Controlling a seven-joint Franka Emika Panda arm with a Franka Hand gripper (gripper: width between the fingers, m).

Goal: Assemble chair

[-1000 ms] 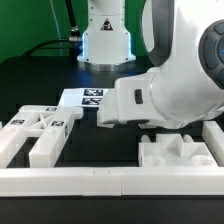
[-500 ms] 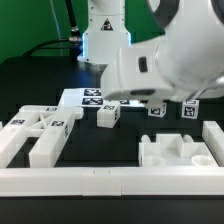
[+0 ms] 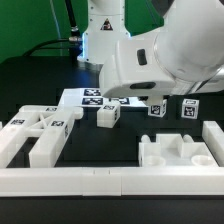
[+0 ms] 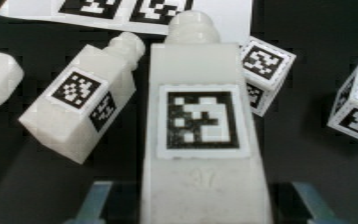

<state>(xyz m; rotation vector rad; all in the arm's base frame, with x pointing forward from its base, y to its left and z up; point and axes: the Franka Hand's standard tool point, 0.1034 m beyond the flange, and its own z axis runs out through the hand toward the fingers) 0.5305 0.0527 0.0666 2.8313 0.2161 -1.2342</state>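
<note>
Black bench point(image 3: 100, 140), green backdrop point(image 3: 25, 30) at the exterior view's left, robot base point(image 3: 105, 35) at the far edge. The arm point(image 3: 170, 50) reaches in over the bench's far half from the exterior view's right and hides the end effector from that camera.

End effector point(image 4: 199, 200), wrist view: clamped on a long white bar point(image 4: 202, 120). One grey finger point(image 4: 101, 202) shows on each side of the bar's near end. Bar's tag faces the wrist camera. Its far end points toward the marker board point(image 3: 82, 97).

Other chair parts, all apart from one another:
- second bar point(image 3: 107, 115), tagged, tilted, just in front of the marker board near the bench's middle; in the wrist view it lies just beside the held bar, and I cannot tell whether they touch
- one tagged block point(image 3: 157, 110) and another block point(image 3: 190, 110) beside it, toward the exterior view's right, under the arm
- seat block point(image 3: 178, 152), notched top, near the front corner at the exterior view's right
- slabs point(image 3: 35, 132), a tagged cluster lying near the front corner at the exterior view's left

A white rail point(image 3: 100, 180) runs along the bench's front edge, with the seat block and slabs just behind it.
</note>
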